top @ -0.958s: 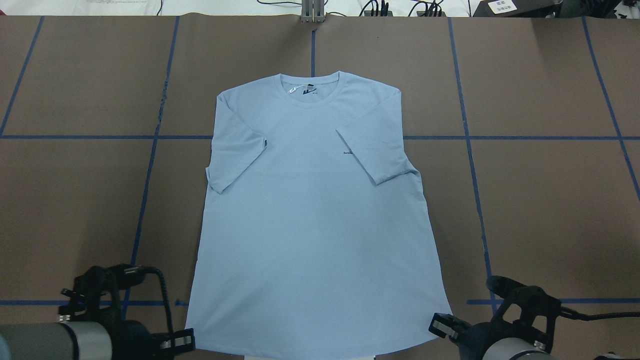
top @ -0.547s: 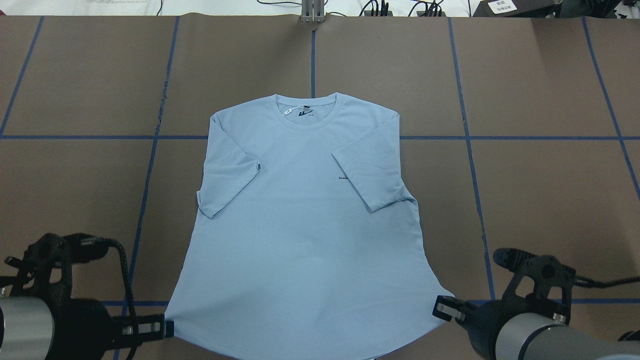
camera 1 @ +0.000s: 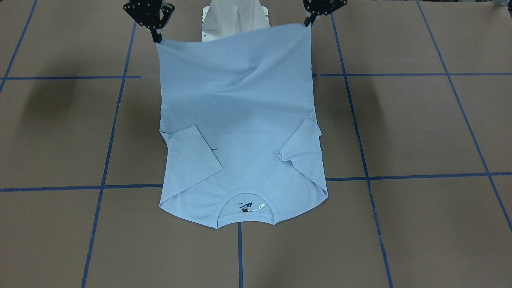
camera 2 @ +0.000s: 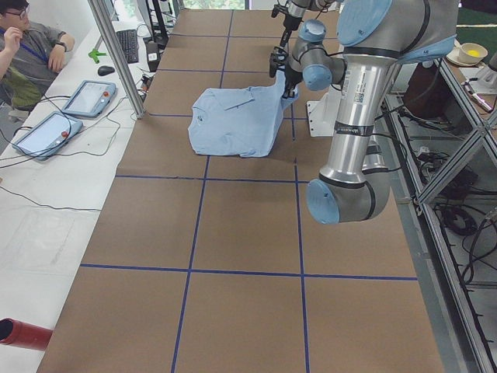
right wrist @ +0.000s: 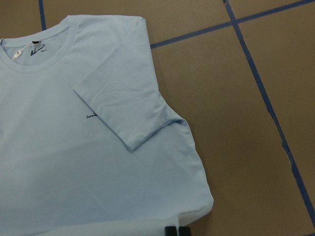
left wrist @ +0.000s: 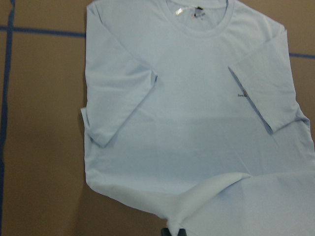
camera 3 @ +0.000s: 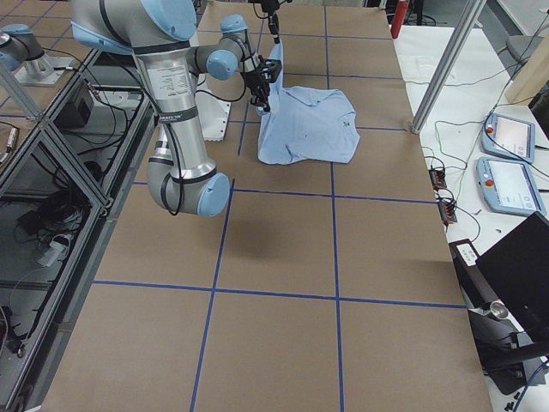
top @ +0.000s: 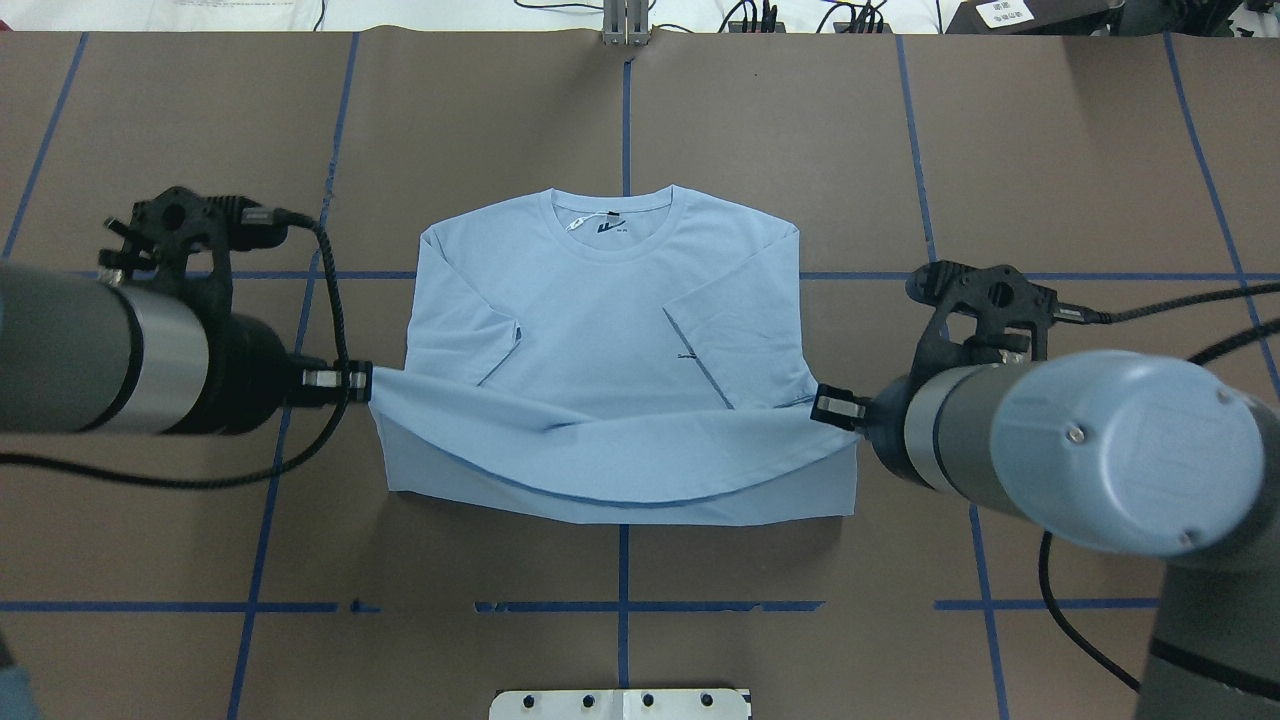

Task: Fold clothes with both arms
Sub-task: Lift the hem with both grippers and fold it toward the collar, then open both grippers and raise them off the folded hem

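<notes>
From the front, the shirt lies on the table with its collar pointing away from the robot and its long axis running base-to-operator. The left gripper and right gripper each pinch a hem corner, raised, likely to carry the hem collarward. Overhead, the hem spans taut between them over the chest. In both wrist views, the jaws are closed on cloth.
</notes>
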### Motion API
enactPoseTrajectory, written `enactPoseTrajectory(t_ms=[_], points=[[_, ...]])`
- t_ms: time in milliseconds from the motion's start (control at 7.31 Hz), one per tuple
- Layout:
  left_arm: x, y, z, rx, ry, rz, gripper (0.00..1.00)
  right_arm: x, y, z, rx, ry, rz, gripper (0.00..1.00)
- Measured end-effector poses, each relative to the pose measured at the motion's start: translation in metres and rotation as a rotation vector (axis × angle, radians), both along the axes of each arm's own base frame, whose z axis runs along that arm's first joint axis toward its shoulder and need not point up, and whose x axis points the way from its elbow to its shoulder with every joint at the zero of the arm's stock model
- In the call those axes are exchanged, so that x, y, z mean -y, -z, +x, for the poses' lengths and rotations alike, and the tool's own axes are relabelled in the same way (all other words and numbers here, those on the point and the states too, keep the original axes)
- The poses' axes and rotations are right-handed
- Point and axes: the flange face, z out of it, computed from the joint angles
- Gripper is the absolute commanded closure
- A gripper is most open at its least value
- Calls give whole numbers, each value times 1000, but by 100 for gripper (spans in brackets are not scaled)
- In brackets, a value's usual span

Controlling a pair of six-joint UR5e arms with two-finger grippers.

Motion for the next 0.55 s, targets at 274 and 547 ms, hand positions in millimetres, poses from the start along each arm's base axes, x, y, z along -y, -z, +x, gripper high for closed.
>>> enactPoseTrajectory(t_ms=[274,547], points=[[77,-22,20,88,41,17,100,74,-14,-26,-43,-48,23,100],[147,-62,57,112,90,34,100,149,-52,-57,-57,-89,48,100]])
